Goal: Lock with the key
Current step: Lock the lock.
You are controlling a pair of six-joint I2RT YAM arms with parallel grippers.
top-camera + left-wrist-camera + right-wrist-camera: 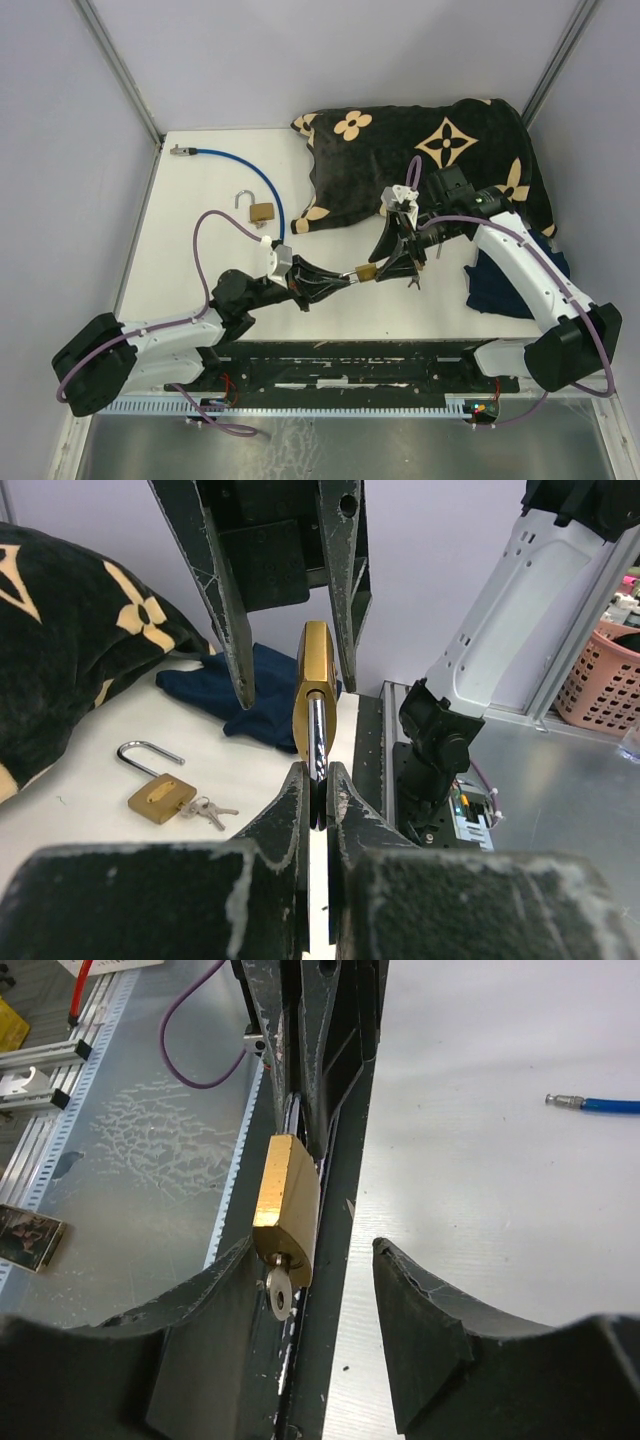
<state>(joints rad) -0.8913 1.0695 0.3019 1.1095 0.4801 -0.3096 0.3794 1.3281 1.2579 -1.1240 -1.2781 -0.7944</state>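
A brass padlock [367, 271] hangs in the air between the two arms. My left gripper [318, 780] is shut on its steel shackle [317, 735], and the lock body [315, 670] points away from it. A small silver key [279, 1295] sticks out of the keyhole in the bottom of the lock [285, 1205]. My right gripper [312, 1247] is open, one finger on each side of the lock's key end. Its left finger is close beside the key and its right finger stands well apart. It holds nothing.
A second brass padlock [260, 211] with its shackle open lies on the table, its keys [210, 810] beside it. A blue cable [240, 160] curves across the back left. A black patterned blanket [430, 160] and a dark blue cloth [510, 280] lie at the right.
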